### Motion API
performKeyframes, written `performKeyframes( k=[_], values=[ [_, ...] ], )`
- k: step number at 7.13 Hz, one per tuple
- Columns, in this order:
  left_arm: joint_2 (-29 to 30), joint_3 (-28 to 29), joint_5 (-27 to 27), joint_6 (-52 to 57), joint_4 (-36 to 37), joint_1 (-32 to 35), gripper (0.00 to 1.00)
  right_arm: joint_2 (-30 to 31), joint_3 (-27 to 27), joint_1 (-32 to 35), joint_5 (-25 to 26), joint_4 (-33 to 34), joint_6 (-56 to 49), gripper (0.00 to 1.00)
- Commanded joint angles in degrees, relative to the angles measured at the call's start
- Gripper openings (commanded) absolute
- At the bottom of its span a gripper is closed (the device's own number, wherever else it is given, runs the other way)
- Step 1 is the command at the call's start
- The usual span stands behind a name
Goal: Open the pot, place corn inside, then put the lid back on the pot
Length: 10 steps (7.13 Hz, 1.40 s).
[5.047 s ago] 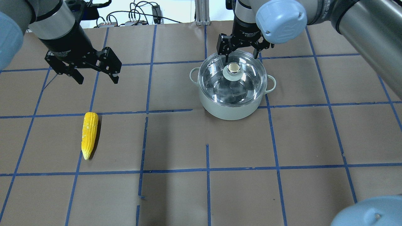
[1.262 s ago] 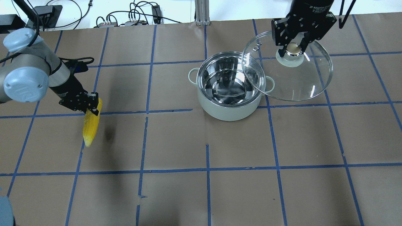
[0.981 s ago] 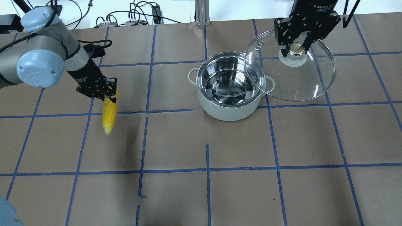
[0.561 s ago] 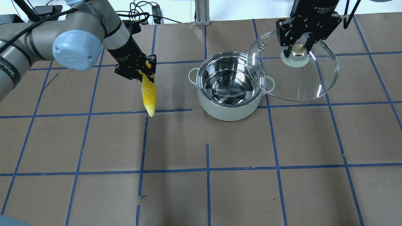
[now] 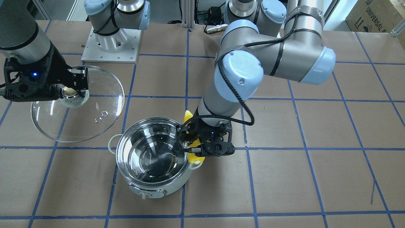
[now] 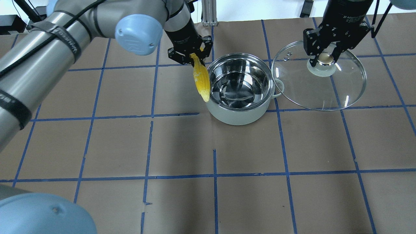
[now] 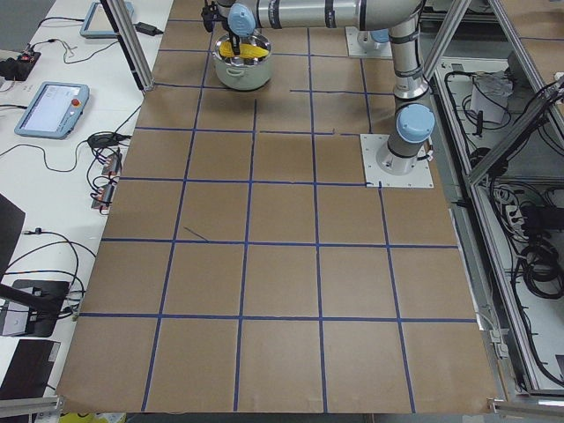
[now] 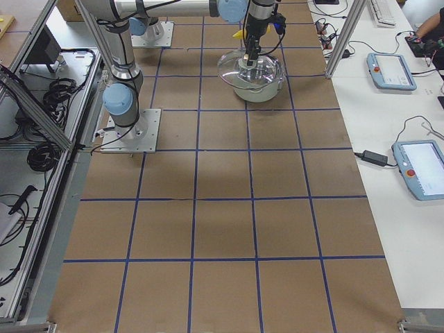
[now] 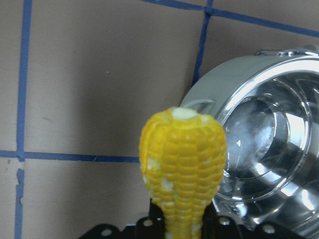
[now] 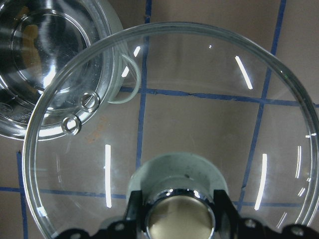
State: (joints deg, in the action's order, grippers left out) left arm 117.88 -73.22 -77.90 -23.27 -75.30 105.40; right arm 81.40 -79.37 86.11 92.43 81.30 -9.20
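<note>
1. Overhead view. Count: one pot (image 6: 239,117), one ear of corn (image 6: 201,79), one glass lid (image 6: 325,91), two grippers. The left gripper (image 6: 194,58) is clamped on the corn's blunt end. The ear hangs point-down, clear of the paper-covered table (image 6: 130,146), just beside the pot's left rim; whether it touches the pot I cannot tell. The right gripper (image 6: 322,59) is clenched on the lid's knob (image 6: 324,58). The lid is aloft to the right of the pot, and its edge overlaps the one loop handle (image 6: 279,89) that shows. Two steam holes (image 6: 286,58) sit near that edge.
2. Front-facing view. The left arm (image 5: 240,76) bends over the table with its wrist aimed down, and it hides most of the corn; only two yellow bits show. One metal clip (image 5: 148,192) sits on the pot's near wall. The pot's interior is bare steel.
3. Left side view. Everything is far off and tiny: a yellow speck at the pot. The grip is unreadable.
4. Right side view. The lid overlaps the pot. The right arm (image 8: 253,28) drops straight down to it.
5. Left wrist view. The corn is seen end-on in the centre, and the gripper is cut off at the bottom edge. The pot sits to the right, cropped.
6. Right wrist view. The knob sits between two fingers (image 10: 224,206). The lid's far rim overlaps the pot's rim and handle. The pot is cropped at the top left.
</note>
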Motion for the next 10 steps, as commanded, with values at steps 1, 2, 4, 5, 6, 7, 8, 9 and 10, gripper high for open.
performKeyframes(
  k=[1,2,4,5,6,7,8,9,10],
  values=[
    [6.0,5.5,-0.4,-2.0,2.2,3.9,0.17,0.1,-1.2,-0.2,-0.1,1.4,-0.1,0.12],
    [6.6,5.0,-0.5,-1.3,2.7,4.6,0.17,-0.1,-1.2,-0.5,-0.1,1.5,-1.2,0.12],
    [8.3,5.0,-0.7,-0.6,5.7,5.0,0.67,-0.2,-1.3,-0.4,-0.1,1.5,-1.3,0.12],
    [9.5,4.8,-0.8,-0.9,8.6,5.4,1.00,-0.2,-1.4,-0.5,-0.1,1.5,-1.4,0.12],
    [9.0,4.5,-0.8,-0.7,8.5,5.5,1.00,-0.1,-1.7,-0.5,-0.1,1.6,-1.5,0.12],
    [8.2,3.8,-0.8,-0.5,8.4,5.4,1.00,0.1,-2.2,-0.5,0.0,2.1,-1.6,0.12],
    [7.4,2.6,-0.8,-0.2,8.3,5.1,1.00,0.1,-2.2,-0.5,0.0,2.2,-1.6,0.12],
    [5.9,0.8,-0.9,0.6,8.2,4.4,1.00,0.1,-2.3,-0.5,-0.1,2.3,-1.6,0.12],
    [3.2,-2.6,-3.0,5.4,8.3,2.9,1.00,0.0,-2.3,-0.3,-0.1,2.3,-1.4,0.12]
  ],
)
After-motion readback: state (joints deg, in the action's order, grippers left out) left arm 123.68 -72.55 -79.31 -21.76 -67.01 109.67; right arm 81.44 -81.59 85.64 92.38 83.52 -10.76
